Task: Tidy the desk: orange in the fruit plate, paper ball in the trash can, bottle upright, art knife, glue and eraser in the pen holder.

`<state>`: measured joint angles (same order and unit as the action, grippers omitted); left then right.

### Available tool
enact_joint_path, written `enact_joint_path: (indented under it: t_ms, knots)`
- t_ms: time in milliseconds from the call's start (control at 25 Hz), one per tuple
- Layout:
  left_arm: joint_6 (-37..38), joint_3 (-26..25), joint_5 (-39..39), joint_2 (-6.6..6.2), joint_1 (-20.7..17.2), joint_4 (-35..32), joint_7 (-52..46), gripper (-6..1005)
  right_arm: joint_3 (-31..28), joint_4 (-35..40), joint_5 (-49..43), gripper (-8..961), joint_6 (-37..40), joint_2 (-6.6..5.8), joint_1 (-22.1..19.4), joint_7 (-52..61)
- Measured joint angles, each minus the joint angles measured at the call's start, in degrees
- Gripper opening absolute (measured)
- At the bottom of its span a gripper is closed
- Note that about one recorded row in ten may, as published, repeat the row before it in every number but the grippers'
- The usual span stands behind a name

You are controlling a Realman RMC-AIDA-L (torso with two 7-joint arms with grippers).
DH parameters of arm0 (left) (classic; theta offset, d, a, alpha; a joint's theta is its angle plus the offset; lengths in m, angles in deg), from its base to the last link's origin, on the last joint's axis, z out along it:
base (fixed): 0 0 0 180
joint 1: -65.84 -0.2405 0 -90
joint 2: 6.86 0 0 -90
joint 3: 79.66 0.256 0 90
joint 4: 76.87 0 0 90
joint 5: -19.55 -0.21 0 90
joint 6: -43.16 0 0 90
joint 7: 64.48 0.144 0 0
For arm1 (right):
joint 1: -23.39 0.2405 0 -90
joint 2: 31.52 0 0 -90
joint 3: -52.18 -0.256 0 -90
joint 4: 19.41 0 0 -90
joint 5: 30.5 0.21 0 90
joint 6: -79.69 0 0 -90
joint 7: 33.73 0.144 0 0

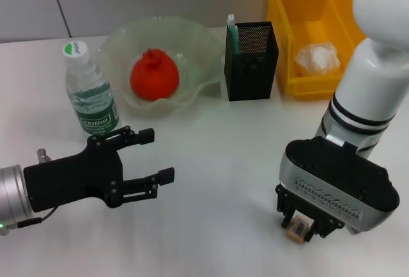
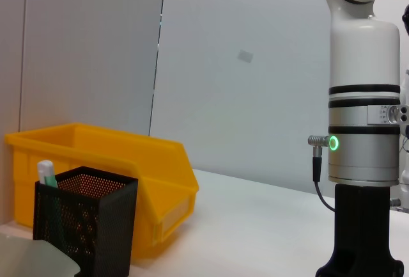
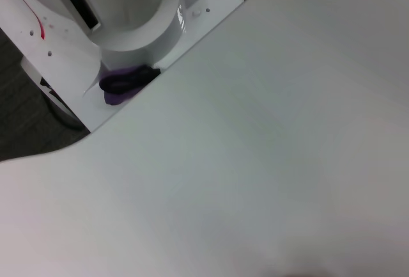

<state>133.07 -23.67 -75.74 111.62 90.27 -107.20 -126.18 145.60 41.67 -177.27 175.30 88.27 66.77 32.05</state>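
In the head view the orange (image 1: 153, 75) lies in the fruit plate (image 1: 198, 43). The bottle (image 1: 89, 94) stands upright left of the plate. The paper ball (image 1: 316, 59) lies in the trash can (image 1: 307, 8). The pen holder (image 1: 252, 63) stands between plate and trash can, with a green-and-white stick (image 1: 232, 34) in it. My right gripper (image 1: 299, 226) is low at the table's front right, part open around the eraser (image 1: 298, 228). My left gripper (image 1: 162, 155) is open and empty at the front left, just in front of the bottle.
The left wrist view shows the trash can (image 2: 96, 168), the pen holder (image 2: 86, 222) with the stick (image 2: 46, 173), and my right arm (image 2: 361, 130). The right wrist view shows bare white table (image 3: 255, 162) and the robot base (image 3: 128, 27).
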Motion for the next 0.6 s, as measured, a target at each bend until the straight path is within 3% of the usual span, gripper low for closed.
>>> enact_joint_path:
  t_ms: [360, 600]
  knots:
    - [0.08, 0.0, 0.78, -0.06, -0.03, 0.01, 0.0, 834, -0.12, 0.04, 0.0, 264, -1.12, 0.0, -0.23, -0.01]
    - [0.2, 0.0, 0.82, -0.08, -0.02, -1.2, -1.25, 835, -3.71, 1.73, 1.46, 273, 1.35, -0.29, -0.02, -0.02]
